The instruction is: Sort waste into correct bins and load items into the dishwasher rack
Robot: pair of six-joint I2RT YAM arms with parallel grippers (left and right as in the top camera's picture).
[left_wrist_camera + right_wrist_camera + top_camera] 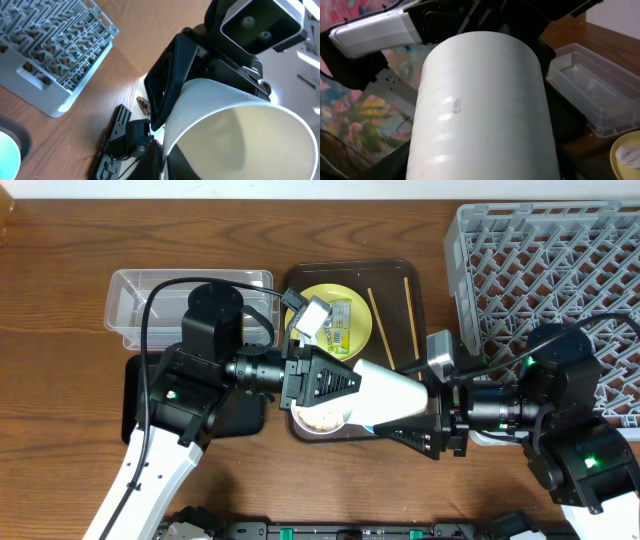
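Observation:
A white cup-shaped bowl (392,392) is held on its side in the air between my two grippers, above the front edge of the brown tray. My left gripper (352,385) is shut on its rim, one finger inside and one outside, as the left wrist view shows (162,155). My right gripper (428,408) is closing round its base end. The bowl fills the right wrist view (480,110). The yellow plate (350,298) holds the green wrapper (341,322) and crumpled white paper (627,155). Two chopsticks (409,310) lie beside it. A pale bowl (322,420) with whitish grains sits below my left gripper.
The grey rack (560,260) stands at the back right. The clear tub (140,295) is at the back left, with the black tray (135,395) in front of it, largely under my left arm. The brown serving tray (415,270) holds the plate and chopsticks.

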